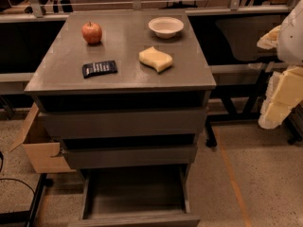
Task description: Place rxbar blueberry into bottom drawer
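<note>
Your gripper (280, 98) hangs right of the cabinet (124, 44), fully open; the rxbar blueberry (99, 68) lies flat near the top's front-left edge, so a skidding pinch may push it off; the sponge (155, 59) sits along your reach; the bottom drawer (137, 220) stands pulled out below.

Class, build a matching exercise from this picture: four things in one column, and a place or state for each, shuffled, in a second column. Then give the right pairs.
Things:
1. rxbar blueberry
2. apple
3. bowl
4. bottom drawer

Places or states:
A. back right of the cabinet top
B. pulled open
C. front left of the cabinet top
D. back left of the cabinet top

Pairs: 1-C, 2-D, 3-A, 4-B.

The gripper hangs off to the right of the cabinet, away from all four.
</note>
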`<state>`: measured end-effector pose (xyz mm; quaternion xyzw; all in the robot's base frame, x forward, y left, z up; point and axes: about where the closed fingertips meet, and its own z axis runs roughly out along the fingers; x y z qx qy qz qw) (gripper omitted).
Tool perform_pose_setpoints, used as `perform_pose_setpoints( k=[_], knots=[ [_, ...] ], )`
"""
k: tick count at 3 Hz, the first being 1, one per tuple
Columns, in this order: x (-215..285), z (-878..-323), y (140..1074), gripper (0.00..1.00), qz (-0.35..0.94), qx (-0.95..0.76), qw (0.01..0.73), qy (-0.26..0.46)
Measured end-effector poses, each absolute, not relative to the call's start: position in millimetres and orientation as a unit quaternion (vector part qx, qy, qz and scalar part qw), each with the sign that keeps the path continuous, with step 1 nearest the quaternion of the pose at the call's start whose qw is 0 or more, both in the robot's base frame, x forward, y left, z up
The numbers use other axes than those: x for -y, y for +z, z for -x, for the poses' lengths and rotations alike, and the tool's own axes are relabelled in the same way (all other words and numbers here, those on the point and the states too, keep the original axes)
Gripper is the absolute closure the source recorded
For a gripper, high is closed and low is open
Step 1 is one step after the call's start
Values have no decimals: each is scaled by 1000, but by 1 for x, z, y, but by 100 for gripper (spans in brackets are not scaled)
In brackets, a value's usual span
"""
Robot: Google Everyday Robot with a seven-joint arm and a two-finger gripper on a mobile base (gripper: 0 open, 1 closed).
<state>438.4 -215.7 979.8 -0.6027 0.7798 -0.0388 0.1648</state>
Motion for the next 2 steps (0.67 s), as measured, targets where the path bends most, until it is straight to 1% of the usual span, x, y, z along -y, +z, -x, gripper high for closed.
perform_pose_setpoints(
  k=[1,2],
  knots=[
    [216,-438,980,0,603,-780,165,-39],
    [198,-465,981,0,625,-762,166,-31]
  ],
)
